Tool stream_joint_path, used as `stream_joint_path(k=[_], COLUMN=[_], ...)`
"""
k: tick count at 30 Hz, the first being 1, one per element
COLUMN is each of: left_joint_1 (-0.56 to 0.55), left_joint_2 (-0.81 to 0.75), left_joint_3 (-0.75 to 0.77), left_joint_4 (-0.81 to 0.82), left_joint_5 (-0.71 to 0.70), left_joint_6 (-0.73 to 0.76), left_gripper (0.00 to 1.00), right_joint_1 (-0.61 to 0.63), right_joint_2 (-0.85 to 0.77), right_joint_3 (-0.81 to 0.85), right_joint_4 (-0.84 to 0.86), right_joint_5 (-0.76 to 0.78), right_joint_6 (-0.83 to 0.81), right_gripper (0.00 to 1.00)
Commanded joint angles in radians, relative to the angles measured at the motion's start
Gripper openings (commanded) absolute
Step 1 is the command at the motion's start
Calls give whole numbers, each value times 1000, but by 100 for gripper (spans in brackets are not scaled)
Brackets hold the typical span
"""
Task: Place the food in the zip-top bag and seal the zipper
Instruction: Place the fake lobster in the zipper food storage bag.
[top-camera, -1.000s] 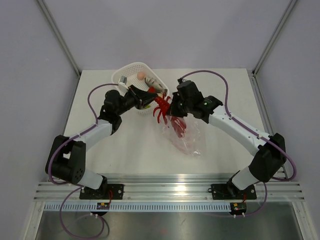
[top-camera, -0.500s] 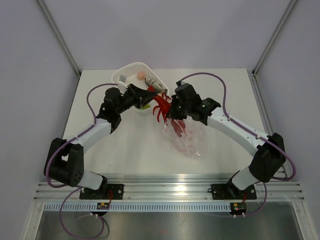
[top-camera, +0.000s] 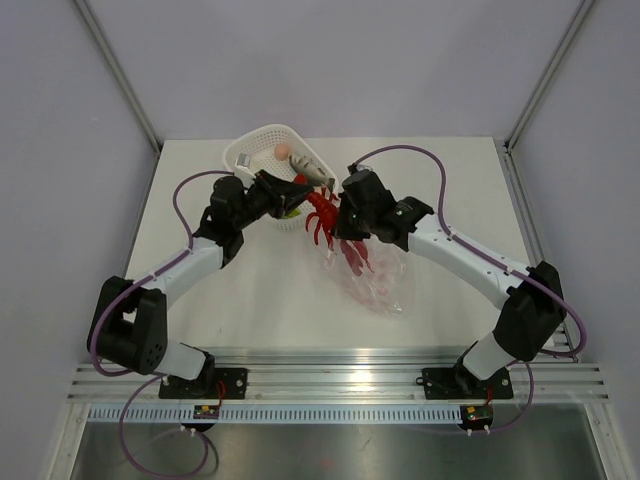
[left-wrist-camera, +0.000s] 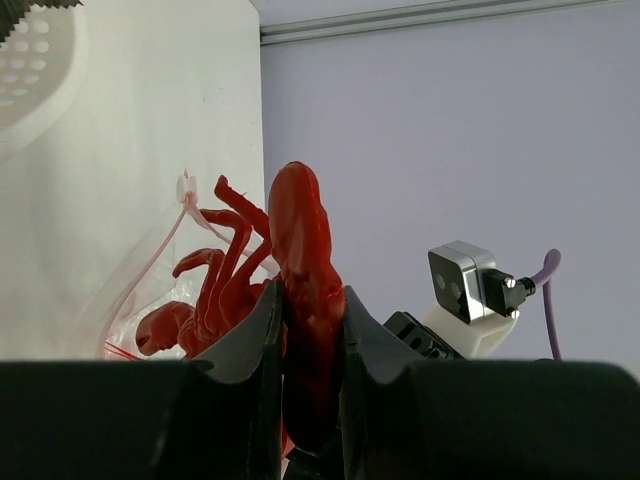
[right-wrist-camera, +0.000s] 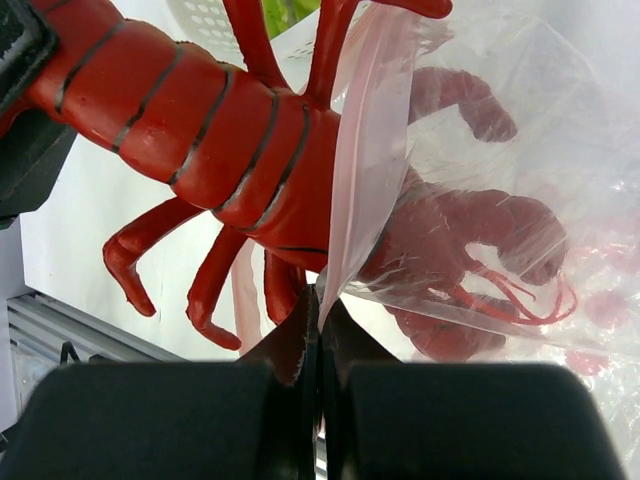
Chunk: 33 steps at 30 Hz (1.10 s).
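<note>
Here we go: the left gripper (left-wrist-camera: 306, 300) is clamped on the tail end of the red lobster (top-camera: 322, 212), a jaw pressed to each flank, and it holds the toy up off the table (top-camera: 250, 290) with its head pointing toward the right arm. The front of the lobster is in the mouth of the zip-top bag (top-camera: 382, 278). From the right wrist you can see claws and feelers showing dark red through the clear plastic, while the banded body and walking legs stick out in the open. The right gripper (right-wrist-camera: 318, 312) has its jaws squeezed together on the bag's lip, pinching the pink zipper (right-wrist-camera: 362, 175) strip and lifting that edge up. The rest of the bag trails down onto the table right of centre, crinkled, with a few small pink round pieces (right-wrist-camera: 606, 306) inside. Behind the two grippers sits the white perforated basket (top-camera: 248, 150), toward the far left of the tabletop. A grey fish (top-camera: 308, 165) lies at its right side and a peach round piece (top-camera: 283, 151) sits inside. A bit of green leafy vegetable (top-camera: 291, 210) peeks out at its near end, just under the left gripper.
</note>
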Motion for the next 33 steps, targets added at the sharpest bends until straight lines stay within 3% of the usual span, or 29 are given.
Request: stream_joint_path(k=[1, 19, 33], left_joint_1=[-29, -88, -98], left_joint_2=[-65, -171, -131], left_joint_3=[2, -117, -99], left_joint_4=[57, 100, 109], left_joint_5=[-69, -207, -129], left_joint_6=[2, 134, 197], left_gripper=[0, 0, 0], right_joint_1=[34, 42, 42], right_joint_2=[13, -2, -11], right_joint_3=[45, 73, 97], right_joint_4=[33, 49, 32], right_joint_5=[-33, -59, -59], right_joint_6=[4, 21, 12], right_gripper=[0, 0, 0])
